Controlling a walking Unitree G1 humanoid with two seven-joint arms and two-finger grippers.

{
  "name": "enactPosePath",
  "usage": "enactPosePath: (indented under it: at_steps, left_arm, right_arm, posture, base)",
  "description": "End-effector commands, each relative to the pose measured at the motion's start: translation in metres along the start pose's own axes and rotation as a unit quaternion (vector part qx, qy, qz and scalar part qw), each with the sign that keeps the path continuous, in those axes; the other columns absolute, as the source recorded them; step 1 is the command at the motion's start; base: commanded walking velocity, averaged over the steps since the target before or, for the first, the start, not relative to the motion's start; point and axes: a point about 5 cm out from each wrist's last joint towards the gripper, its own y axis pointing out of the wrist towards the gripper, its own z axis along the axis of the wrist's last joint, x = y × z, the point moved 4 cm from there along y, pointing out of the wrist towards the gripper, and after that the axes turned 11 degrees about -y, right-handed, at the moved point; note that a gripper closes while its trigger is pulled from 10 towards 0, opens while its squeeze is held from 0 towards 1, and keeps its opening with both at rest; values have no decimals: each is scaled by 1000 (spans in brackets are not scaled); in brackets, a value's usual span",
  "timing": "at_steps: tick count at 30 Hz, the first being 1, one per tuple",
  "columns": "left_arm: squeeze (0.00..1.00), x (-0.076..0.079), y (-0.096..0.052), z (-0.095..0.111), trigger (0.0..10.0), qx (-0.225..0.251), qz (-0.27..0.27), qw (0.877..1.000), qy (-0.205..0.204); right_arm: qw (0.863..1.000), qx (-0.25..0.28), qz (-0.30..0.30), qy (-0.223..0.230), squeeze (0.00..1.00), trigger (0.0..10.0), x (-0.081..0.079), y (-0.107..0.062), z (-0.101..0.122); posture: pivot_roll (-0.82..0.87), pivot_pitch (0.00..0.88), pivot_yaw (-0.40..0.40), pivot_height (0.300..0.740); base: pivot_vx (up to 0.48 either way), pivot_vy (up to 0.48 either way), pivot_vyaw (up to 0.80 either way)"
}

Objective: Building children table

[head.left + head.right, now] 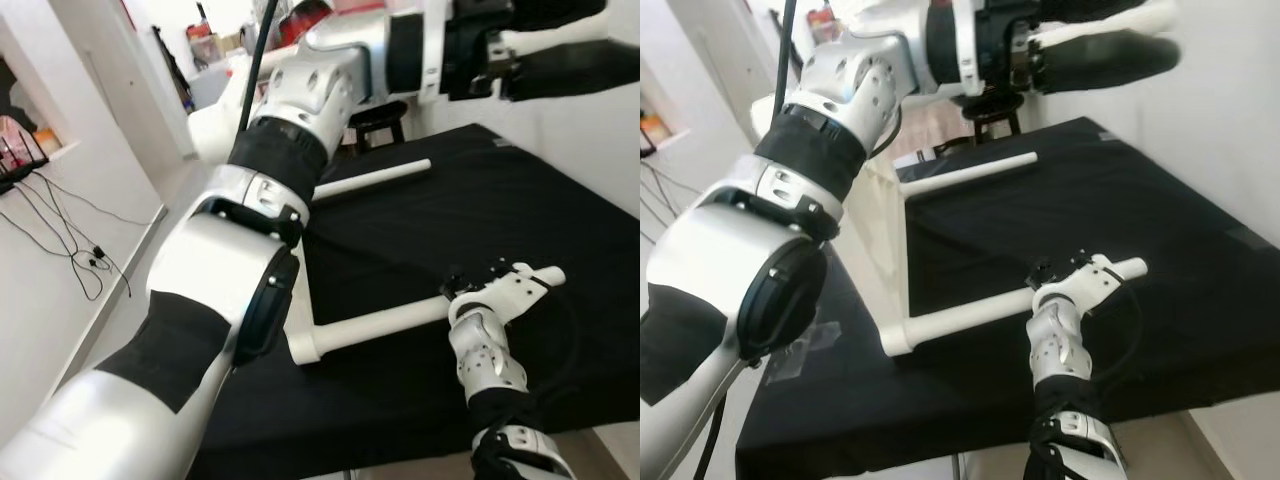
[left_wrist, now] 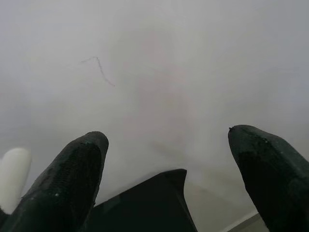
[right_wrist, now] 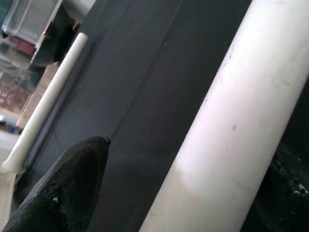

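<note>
Left eye view has the right tool [image 1: 480,290] open around the nearer white table leg [image 1: 385,325], near the leg's far end, above the black-covered table [image 1: 560,200]. The leg lies almost flat, its flanged end reaching toward the table's left edge, where it is already joined to a white board. A second white leg [image 1: 370,180] lies on the table farther back, joined to the same white board. The left tool [image 1: 520,60] is raised high above the far side of the table, near the pale wall [image 2: 159,72], with a white piece beside one finger; its fingers [image 2: 72,183] stand apart, open. Bare black cloth stretches between the two legs.
</note>
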Motion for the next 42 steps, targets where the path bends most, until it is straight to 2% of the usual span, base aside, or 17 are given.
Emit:
enactPosePath:
  at_steps: [1, 8, 10, 13, 15, 17, 19, 23, 25, 27, 34, 35, 36, 37, 40, 41, 42]
  left_arm:
    - [1000, -2, -10, 3, 10000, 4, -1, 1000, -5]
    - [1000, 6, -9, 4, 10000, 2, -34, 999, -4]
    - [1000, 11, -10, 5, 10000, -1, -55, 999, -3]
    - [1000, 12, -10, 5, 10000, -2, -60, 998, -2]
    - [1000, 15, -10, 4, 10000, -2, -73, 997, -3]
    - [1000, 15, -10, 4, 10000, -2, -73, 997, -3]
    - [1000, 17, -10, 4, 10000, -1, -81, 997, -3]
    - [1000, 19, -9, 4, 10000, 2, -90, 996, -5]
    - [1000, 19, -9, 4, 10000, 2, -90, 996, -5]
    - [1000, 20, -9, 5, 10000, 4, -96, 995, -6]
    - [1000, 22, -8, 11, 10000, 14, -99, 995, -5]
    - [1000, 24, -5, 20, 10000, 30, -106, 994, -2]
    - [1000, 27, -2, 31, 10000, 48, -116, 992, 0]
    - [690, 31, 0, 42, 10000, 69, -129, 989, 2]
    - [690, 33, 1, 48, 10000, 81, -138, 987, 2]
    - [0, 37, 2, 52, 10000, 87, -151, 985, 8]
    - [0, 37, 2, 52, 10000, 87, -151, 985, 8]
  right_arm:
    - [988, -137, -78, 3, 1000, 10000, 35, -13, -76]
    - [993, -93, -66, 23, 1000, 10000, 22, -28, -55]
    - [993, -83, -71, 41, 1000, 10000, 32, -57, -50]
    - [993, -82, -71, 49, 1000, 10000, 36, -66, -48]
    - [992, -75, -65, 79, 1000, 10000, 43, -90, -41]
    - [992, -75, -65, 79, 1000, 10000, 43, -90, -41]
    - [991, -68, -51, 107, 1000, 10000, 47, -108, -33]
    - [987, -53, -25, 148, 1000, 10000, 46, -127, -23]
    - [987, -53, -25, 148, 1000, 10000, 46, -127, -23]
    - [983, -40, 31, 179, 1000, 10000, 36, -148, -12]
    - [984, -13, 82, 157, 996, 10000, 27, -161, 3]
    - [986, 6, 96, 139, 475, 10000, 23, -161, 13]
    - [986, 17, 111, 126, 345, 10000, 18, -159, 21]
    - [986, 25, 125, 109, 180, 10000, 13, -156, 26]
    - [986, 30, 134, 98, 180, 10000, 9, -155, 29]
    - [985, 29, 144, 91, 43, 10000, 3, -155, 30]
    - [985, 29, 144, 91, 43, 10000, 3, -155, 30]
  posture:
    - [-88, 52, 229, 740]
    - [-103, 37, 207, 740]
    - [-121, 34, 197, 740]
    - [-121, 34, 197, 740]
    - [-142, 31, 201, 740]
    - [-142, 31, 201, 740]
    - [-161, 33, 208, 740]
    - [-168, 34, 215, 740]
    - [-168, 34, 215, 740]
    - [-173, 36, 219, 740]
    - [-180, 34, 221, 740]
    - [-180, 31, 219, 740]
    - [-178, 25, 215, 740]
    - [-177, 22, 216, 740]
    - [-177, 22, 216, 740]
    - [-179, 19, 218, 740]
    - [-179, 19, 218, 740]
  base:
    - [0, 0, 0]
    - [0, 0, 0]
    - [0, 0, 0]
    - [0, 0, 0]
    - [0, 0, 0]
    - [0, 0, 0]
    - [0, 0, 0]
    - [0, 0, 0]
    - [0, 0, 0]
    - [0, 0, 0]
    - [0, 0, 0]
    - [0, 0, 0]
    - [0, 0, 0]
    - [0, 0, 0]
    - [0, 0, 0]
    - [0, 0, 0]
    - [0, 0, 0]
